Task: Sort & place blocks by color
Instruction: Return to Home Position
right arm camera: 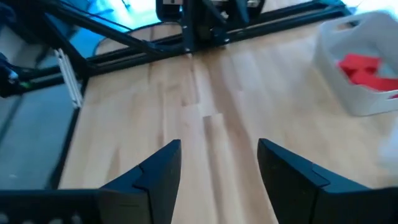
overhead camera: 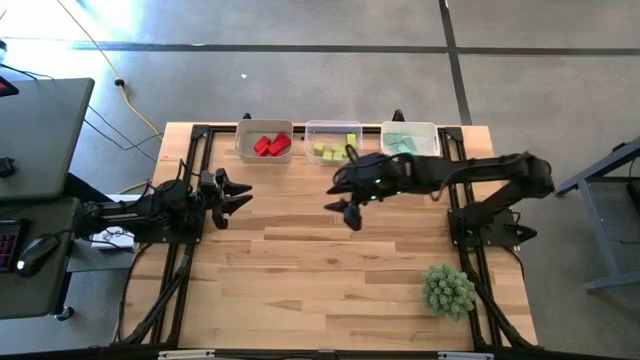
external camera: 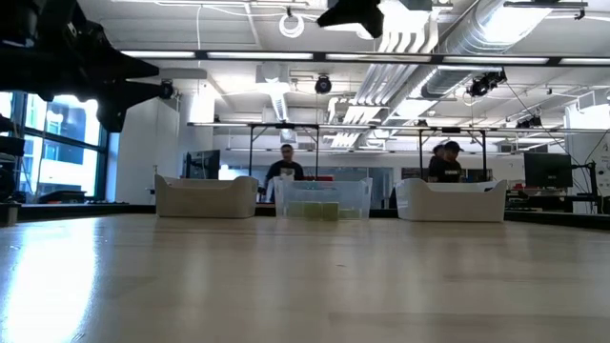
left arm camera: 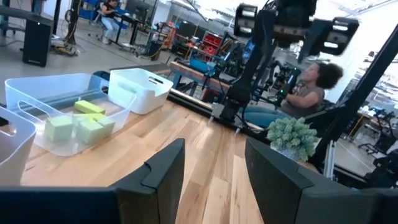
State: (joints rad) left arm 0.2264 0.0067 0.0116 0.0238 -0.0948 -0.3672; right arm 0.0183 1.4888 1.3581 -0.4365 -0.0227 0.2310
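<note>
Blocks (overhead camera: 272, 146) sorted into three bins (overhead camera: 333, 124), left jaws apart over left of table (overhead camera: 330, 290), right jaws apart mid-table

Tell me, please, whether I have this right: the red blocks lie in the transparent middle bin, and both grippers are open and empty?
Not quite. The high view shows the red blocks in the gray bin at the row's left end; the transparent middle bin holds yellow-green blocks. The left gripper and the right gripper are indeed open and empty.
</note>
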